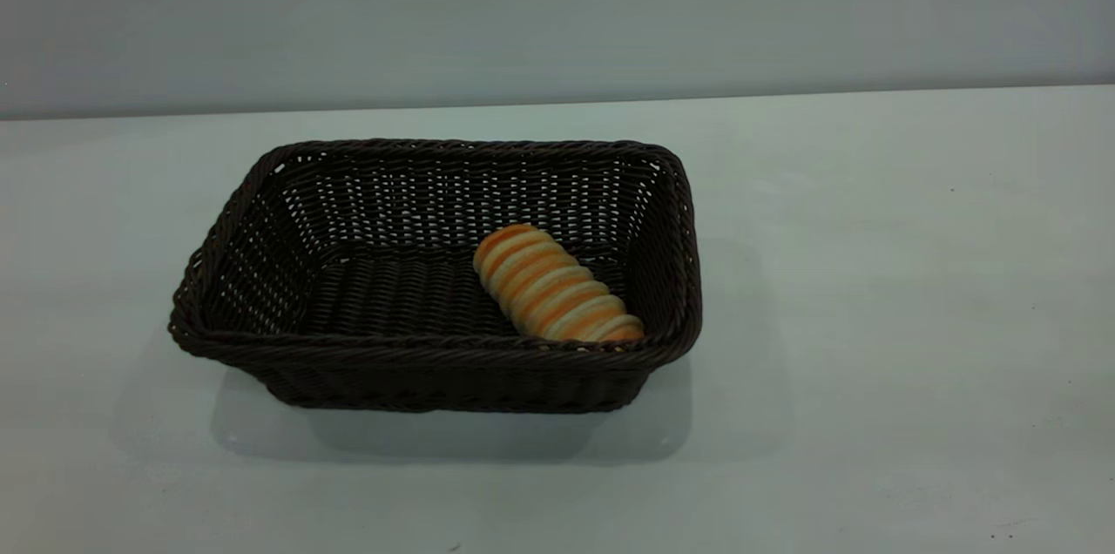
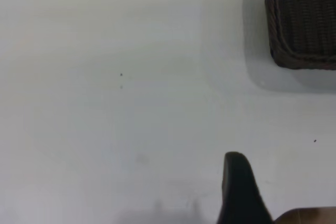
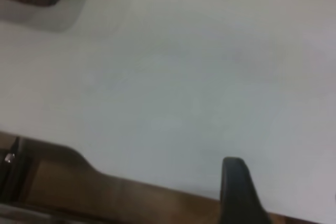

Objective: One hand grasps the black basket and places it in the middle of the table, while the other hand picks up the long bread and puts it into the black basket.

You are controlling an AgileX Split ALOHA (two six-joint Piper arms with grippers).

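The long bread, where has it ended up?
In the exterior view the long bread lies inside the black basket, at its right end near the front rim, on the white table.

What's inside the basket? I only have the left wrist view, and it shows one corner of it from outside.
Observer: The long bread lies inside the black basket, on its floor, toward the right end in the exterior view.
Operator: My left gripper hangs over bare table, apart from the basket. Is anything else touching the basket?
Observer: No. The exterior view shows no arm or gripper near it.
Operator: Where's the right gripper?
Observer: Its wrist view puts the right gripper by the table's edge, with the basket corner far off.
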